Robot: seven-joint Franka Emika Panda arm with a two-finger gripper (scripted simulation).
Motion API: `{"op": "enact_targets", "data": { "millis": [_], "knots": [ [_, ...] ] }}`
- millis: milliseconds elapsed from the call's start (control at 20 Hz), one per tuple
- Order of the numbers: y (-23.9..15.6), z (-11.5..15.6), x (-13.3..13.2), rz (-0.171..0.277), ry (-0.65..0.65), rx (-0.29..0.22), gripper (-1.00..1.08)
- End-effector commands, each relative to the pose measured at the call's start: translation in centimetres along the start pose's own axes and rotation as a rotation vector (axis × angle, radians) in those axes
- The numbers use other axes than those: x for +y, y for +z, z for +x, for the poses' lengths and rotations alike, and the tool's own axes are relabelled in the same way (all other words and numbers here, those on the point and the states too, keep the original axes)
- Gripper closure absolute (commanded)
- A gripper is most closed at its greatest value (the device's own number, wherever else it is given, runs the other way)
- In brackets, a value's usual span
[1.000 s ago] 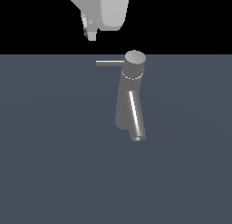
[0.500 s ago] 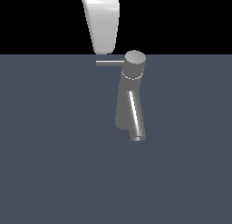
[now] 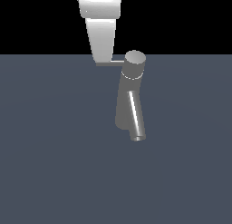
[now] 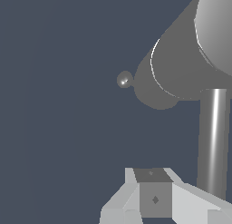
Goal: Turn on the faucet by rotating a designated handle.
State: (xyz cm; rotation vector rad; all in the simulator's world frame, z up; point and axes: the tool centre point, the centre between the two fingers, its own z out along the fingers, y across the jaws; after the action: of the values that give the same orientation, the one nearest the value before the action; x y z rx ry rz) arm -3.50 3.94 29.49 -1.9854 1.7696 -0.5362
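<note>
The grey faucet (image 3: 128, 98) stands mid-scene in the exterior view, its cylindrical cap (image 3: 135, 63) on top and its slanted spout (image 3: 136, 116) pointing down toward the front. The thin handle (image 3: 118, 63) sticks out from the cap toward the exterior view's left. My white gripper (image 3: 104, 60) hangs down from above, and its tip covers the rod's outer end. In the wrist view the handle (image 4: 213, 137) runs alongside the fingertips (image 4: 154, 196), not between them. The fingers look closed together with nothing held.
The faucet rests on a flat dark grey-blue floor (image 3: 54, 164) under a black background. In the wrist view a small grey ball (image 4: 124, 79) shows beside the faucet body (image 4: 176, 73).
The gripper has come down from above the handle to handle height, now overlapping the rod's outer end. The handle and faucet have not visibly turned.
</note>
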Motion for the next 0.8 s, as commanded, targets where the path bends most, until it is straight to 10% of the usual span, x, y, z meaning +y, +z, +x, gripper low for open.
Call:
{"op": "enact_targets", "data": {
  "millis": [0,750],
  "knots": [
    [0.3,0.2,-0.2,0.007,0.018,0.007,1.08],
    [0.6,0.3,0.7,0.011,0.034,0.014,1.08]
  ]
}}
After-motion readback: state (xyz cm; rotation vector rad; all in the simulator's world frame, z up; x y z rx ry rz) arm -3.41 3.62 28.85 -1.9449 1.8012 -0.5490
